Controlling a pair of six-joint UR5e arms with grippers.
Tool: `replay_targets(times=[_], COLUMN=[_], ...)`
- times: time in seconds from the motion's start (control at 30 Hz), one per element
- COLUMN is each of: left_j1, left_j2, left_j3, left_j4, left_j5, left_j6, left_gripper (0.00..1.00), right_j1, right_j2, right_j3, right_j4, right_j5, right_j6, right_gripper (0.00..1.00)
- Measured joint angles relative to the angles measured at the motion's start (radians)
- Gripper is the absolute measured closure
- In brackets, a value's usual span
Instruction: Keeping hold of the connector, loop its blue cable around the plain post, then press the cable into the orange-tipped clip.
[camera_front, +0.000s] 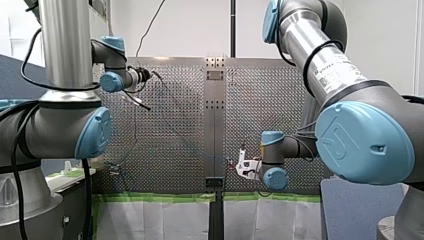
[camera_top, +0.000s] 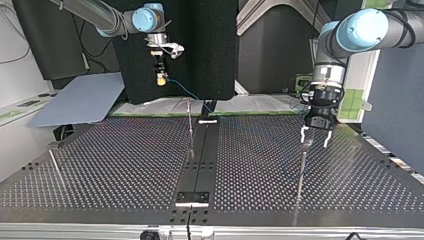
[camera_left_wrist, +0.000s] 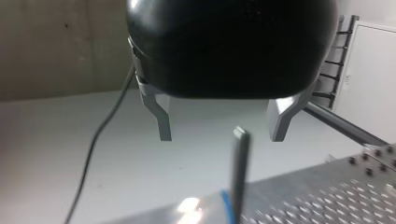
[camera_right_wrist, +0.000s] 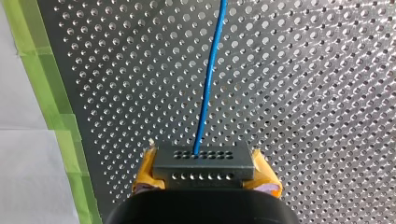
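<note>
So that we can steer the blue cable, our right gripper pinches the connector; our left gripper gapes empty.

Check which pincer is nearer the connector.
Right. My right pincer is shut on the connector; my left pincer stands open by a post, far off at the top view's right.
</note>
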Motion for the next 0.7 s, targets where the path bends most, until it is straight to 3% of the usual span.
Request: replay_targets(times=[0.27, 0.7], left_j1=[-0.001, -0.046], left_j2=[0.068, 0.074], left_j3=[0.066, 0.191], left_j4=[-0.075, -0.2], left_j5=[-0.067, -0.191], left_j6=[0.06, 0.185], left_gripper=[0.02, 0.02], right_j1=[0.0, 0.0], right_j2=[0.0, -0.001], right_j3=[-0.004, -0.013], right_j4=[0.005, 0.015], right_j5=[0.0, 0.0], right_j6=[-0.002, -0.004], right_gripper=[1.0, 1.0])
